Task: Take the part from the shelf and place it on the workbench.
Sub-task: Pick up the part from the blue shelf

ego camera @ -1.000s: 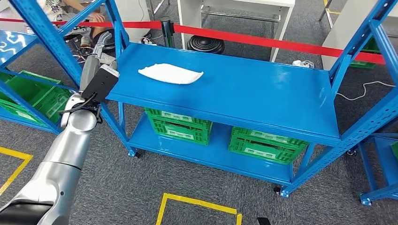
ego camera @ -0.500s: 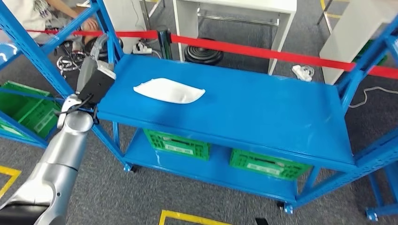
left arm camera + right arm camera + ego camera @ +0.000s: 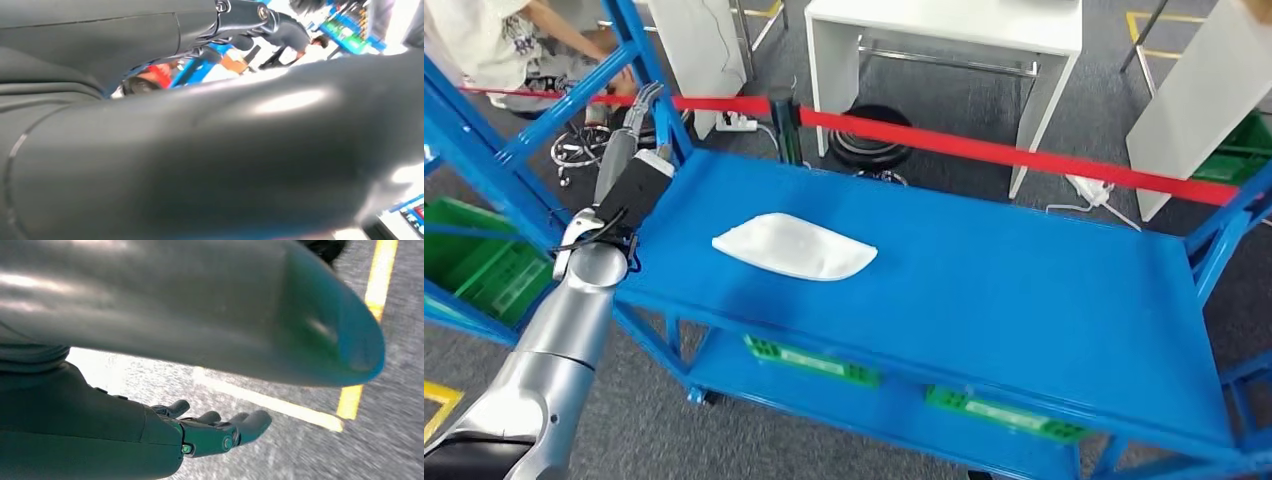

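Head view: white part (image 3: 794,246) lies flat on the blue shelf (image 3: 1024,300), long axis running left to right, just right of the raised left hand (image 3: 639,110), the nearer one; its fingers look loosely extended and empty. Left wrist view is too blurred to confirm. Right wrist view: right hand (image 3: 220,430) hangs over floor, fingers loosely apart, empty.

Head view looks down from high onto the blue shelf (image 3: 984,270). Left wrist view sits close behind its hand (image 3: 210,150); right wrist view faces floor (image 3: 310,450).
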You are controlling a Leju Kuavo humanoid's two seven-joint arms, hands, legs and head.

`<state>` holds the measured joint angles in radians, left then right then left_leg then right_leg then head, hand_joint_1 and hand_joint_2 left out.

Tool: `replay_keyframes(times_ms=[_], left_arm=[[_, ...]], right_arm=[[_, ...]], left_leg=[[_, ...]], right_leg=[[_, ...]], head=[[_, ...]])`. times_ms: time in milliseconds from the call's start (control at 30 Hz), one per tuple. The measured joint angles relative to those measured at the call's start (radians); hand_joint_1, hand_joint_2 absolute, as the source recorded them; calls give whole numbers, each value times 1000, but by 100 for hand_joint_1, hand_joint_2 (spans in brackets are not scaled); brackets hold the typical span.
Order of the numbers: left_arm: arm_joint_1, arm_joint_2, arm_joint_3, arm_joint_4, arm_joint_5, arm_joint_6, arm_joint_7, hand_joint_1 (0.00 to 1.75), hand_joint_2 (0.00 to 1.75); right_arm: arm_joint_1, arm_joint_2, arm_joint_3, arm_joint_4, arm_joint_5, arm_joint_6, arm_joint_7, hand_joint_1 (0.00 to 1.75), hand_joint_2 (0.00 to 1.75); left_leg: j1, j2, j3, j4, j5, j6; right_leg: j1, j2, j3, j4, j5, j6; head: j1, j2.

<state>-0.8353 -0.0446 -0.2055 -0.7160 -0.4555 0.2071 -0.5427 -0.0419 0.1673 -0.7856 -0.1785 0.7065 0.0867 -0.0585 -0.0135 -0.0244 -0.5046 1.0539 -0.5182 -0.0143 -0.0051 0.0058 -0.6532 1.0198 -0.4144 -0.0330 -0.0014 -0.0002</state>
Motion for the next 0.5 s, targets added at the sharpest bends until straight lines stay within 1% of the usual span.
replay_keyframes(times_ms=[33, 67, 100, 133, 167, 200, 233, 267, 300, 333, 367, 400, 433, 500], left_arm=[[-3, 1, 0, -2, 0, 0, 0, 0, 0], [-4, 2, 0, -3, 0, 0, 0, 0, 0], [-4, 2, -1, -3, 0, 0, -1, 0, 0], [-2, 3, -1, -2, 0, 0, 0, 0, 0], [-1, 4, -1, -2, -1, 2, 0, 0, 0], [0, 5, -1, -1, -4, 4, -2, 0, 0], [0, 6, -2, -1, -7, 7, -5, 0, 0], [0, 7, -4, -1, -11, 10, -9, 0, 0], [1, 9, -5, -1, -14, 12, -13, 0, 0], [2, 12, -7, 1, -16, 14, -16, 0, 0], [4, 14, -9, 4, -18, 18, -18, 0, 0], [8, 15, -10, 7, -20, 22, -19, 0, 0], [11, 16, -11, 9, -22, 27, -20, 0, 0], [14, 13, -13, 9, -26, 39, -25, 0, 0]], right_arm=[[-2, 0, 0, 0, 0, 0, -1, 0, 0], [-4, -1, 0, 0, 0, 0, -1, 0, 0], [-5, -1, 0, 0, 0, 0, -1, 0, 0], [-6, -1, 0, 0, 0, 0, -1, 0, 0], [-6, -1, 0, 0, 0, -1, -1, 0, 0], [-6, -1, 0, 0, 0, -2, 0, 0, 0], [-6, -1, 0, 0, 0, -4, 0, 0, 0], [-6, -1, 0, 0, 1, -5, -2, 0, 0], [-5, -1, 0, 0, 1, -6, -6, 0, 0], [-6, -1, -1, 0, 1, -6, -11, 0, 0], [-8, -1, -1, 1, 2, -5, -14, 0, 0], [-9, -1, -1, 1, 3, -5, -16, 0, 0], [-10, -1, -1, 1, 4, -4, -15, 0, 0], [-10, -2, -1, 1, 6, -3, -10, 0, 0]], left_leg=[[1, 4, -28, 48, 9, -6], [3, 8, -69, 111, 6, -12], [5, 12, -115, 176, -10, -17], [8, 13, -160, 228, -43, -20], [11, 15, -197, 258, -80, -23], [13, 15, -221, 261, -107, -23], [14, 16, -232, 236, -110, -23], [14, 16, -232, 188, -83, -22], [14, 18, -226, 123, -18, -19], [14, 19, -222, 49, 54, -17], [13, 20, -217, -2, 117, -14], [12, 21, -215, -33, 161, -10], [11, 21, -215, -42, 173, -6], [13, 23, -206, -36, 173, 6]], right_leg=[[-1, -1, 15, -2, -8, -6], [-4, 0, 31, -4, -19, -10], [-5, -1, 46, -6, -32, -12], [-5, 0, 61, -6, -44, -13], [-6, 0, 78, -7, -56, -12], [-7, 2, 94, -7, -68, -12], [-8, 3, 112, -7, -81, -10], [-9, 4, 130, -7, -95, -9], [-10, 5, 143, -7, -109, -5], [-9, 7, 156, -4, -123, -1], [-8, 10, 162, -2, -137, 6], [-6, 12, 166, 0, -151, 12], [-5, 15, 170, 0, -162, 19], [-5, 15, 178, 1, -181, 32]], head=[[-2, 0], [-4, 0], [-5, 0], [-6, 0], [-6, 0], [-6, 0], [-6, 0], [-6, 0], [-6, 0], [-7, 0], [-7, 0], [-7, 0], [-6, 0], [-4, 0]])
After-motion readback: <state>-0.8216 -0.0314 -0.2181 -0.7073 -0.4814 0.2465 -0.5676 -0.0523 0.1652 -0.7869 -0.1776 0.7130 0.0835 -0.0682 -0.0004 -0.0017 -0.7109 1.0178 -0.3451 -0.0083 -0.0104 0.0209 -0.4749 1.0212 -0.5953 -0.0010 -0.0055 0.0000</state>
